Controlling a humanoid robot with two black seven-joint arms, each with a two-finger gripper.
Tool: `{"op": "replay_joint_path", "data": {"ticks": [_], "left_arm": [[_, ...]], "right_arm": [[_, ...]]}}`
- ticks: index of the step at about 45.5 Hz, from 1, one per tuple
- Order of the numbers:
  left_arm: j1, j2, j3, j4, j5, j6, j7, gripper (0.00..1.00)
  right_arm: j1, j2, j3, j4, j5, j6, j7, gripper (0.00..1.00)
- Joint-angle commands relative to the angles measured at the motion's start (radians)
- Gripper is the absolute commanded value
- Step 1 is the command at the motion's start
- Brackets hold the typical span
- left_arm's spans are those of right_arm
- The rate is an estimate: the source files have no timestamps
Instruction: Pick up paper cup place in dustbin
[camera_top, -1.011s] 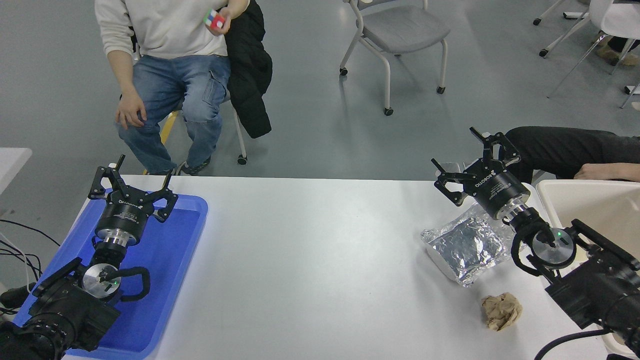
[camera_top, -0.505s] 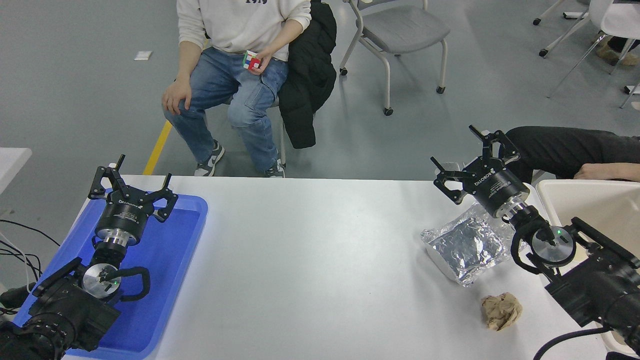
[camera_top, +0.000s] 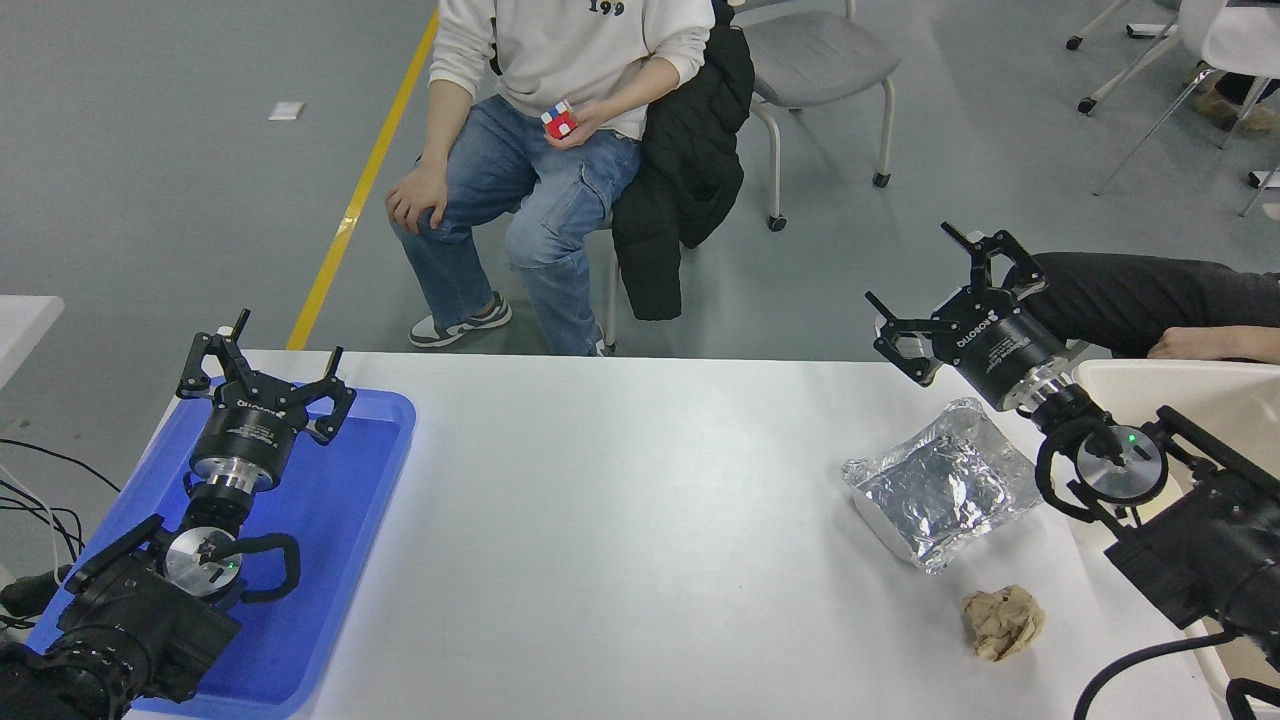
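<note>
Since the earlier frame, the black right gripper (camera_top: 925, 288) has risen and drawn back toward the cream rectangular plastic dustbin (camera_top: 1150, 369); its jaws stand wide, holding nothing. The small white paper cup (camera_top: 884, 327) shows only as a pale sliver at the bench's (camera_top: 620, 500) far edge, just behind the left jaw. Likely hazards: a jaw nudging the cup off that edge, or snagging the silver foil-wrapped tray (camera_top: 935, 490) below the wrist. The left gripper (camera_top: 262, 365) is parked over the flat blue plastic tray (camera_top: 370, 480), jaws wide.
</note>
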Motion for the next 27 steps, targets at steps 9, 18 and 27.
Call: {"op": "replay_joint_path", "data": {"ticks": [9,18,27], "left_arm": [[0.000,0.002,0.001,-0.001,0.000,0.000,0.000,1.00],[0.000,0.000,0.001,0.002,0.000,0.000,0.002,1.00],[-0.001,-0.001,0.001,-0.001,0.000,0.000,0.002,1.00]], "right_arm": [[0.322,-0.226,-0.548,0.024,-0.073,-0.001,0.000,1.00],[0.594,-0.293,-0.961,0.052,-0.121,0.008,0.000,1.00],[0.810,-0.295,-1.254,0.139,-0.247,0.008,0.005,1.00]]}}
